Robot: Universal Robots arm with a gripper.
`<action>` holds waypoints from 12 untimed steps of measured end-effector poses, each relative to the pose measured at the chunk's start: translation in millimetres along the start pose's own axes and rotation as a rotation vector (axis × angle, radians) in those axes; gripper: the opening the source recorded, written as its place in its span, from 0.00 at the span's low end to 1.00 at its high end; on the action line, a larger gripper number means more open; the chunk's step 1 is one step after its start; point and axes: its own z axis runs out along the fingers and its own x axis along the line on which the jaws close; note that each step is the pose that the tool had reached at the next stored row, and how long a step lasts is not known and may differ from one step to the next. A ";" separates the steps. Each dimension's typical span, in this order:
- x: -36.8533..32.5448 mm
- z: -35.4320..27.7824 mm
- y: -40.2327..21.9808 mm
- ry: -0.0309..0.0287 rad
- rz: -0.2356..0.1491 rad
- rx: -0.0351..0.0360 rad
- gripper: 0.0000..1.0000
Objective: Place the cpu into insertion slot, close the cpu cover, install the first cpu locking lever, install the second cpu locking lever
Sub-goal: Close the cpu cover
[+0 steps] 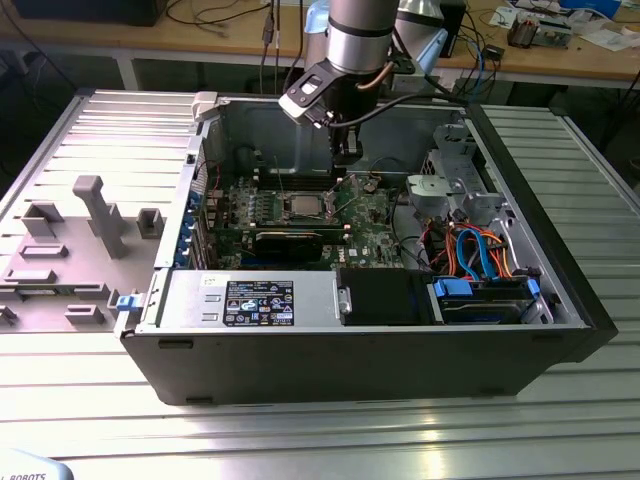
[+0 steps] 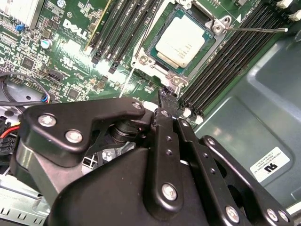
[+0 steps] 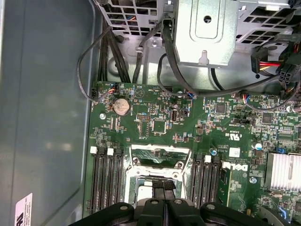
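Observation:
The cpu [image 2: 181, 40], a square chip with a silvery top, lies in the insertion slot [image 3: 157, 162] on the green board; in the exterior view the cpu [image 1: 303, 207] sits mid-board. The cpu cover [image 2: 160, 66], a thin metal frame, stands open beside it. One thin wire lever [image 2: 254, 29] sticks out from a socket corner over the memory slots. Another wire lever [image 2: 146, 37] sticks up from the socket's opposite side. My gripper [image 2: 163, 96] is shut with nothing in it, its tips just off the socket's edge. In the exterior view the gripper [image 1: 345, 160] hangs behind the cpu.
Black memory slots [image 2: 235, 61] flank the socket on both sides. A long black graphics card [image 1: 290, 240] lies in front of it. A drive cage [image 1: 450, 190] with orange and blue cables [image 1: 480, 250] stands to the exterior view's right. The case wall [image 3: 47, 117] is close by.

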 end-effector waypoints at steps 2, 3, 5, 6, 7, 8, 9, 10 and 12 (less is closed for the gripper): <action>0.0 0.4 0.5 0.0000 0.000 -0.0001 0.11; -0.1 0.7 1.1 -0.0001 0.000 -0.0001 0.11; -0.3 1.0 3.4 -0.0004 0.000 0.0000 0.11; -0.4 1.1 5.2 -0.0006 0.000 0.0000 0.11; -0.5 1.2 7.3 -0.0005 0.000 0.0001 0.11; -0.7 1.4 10.0 -0.0004 0.000 -0.0001 0.11; -0.7 1.6 12.1 -0.0004 0.000 -0.0001 0.11; -0.8 1.9 15.5 -0.0009 0.000 0.0000 0.11; -1.0 2.6 20.6 -0.0016 0.000 0.0001 0.11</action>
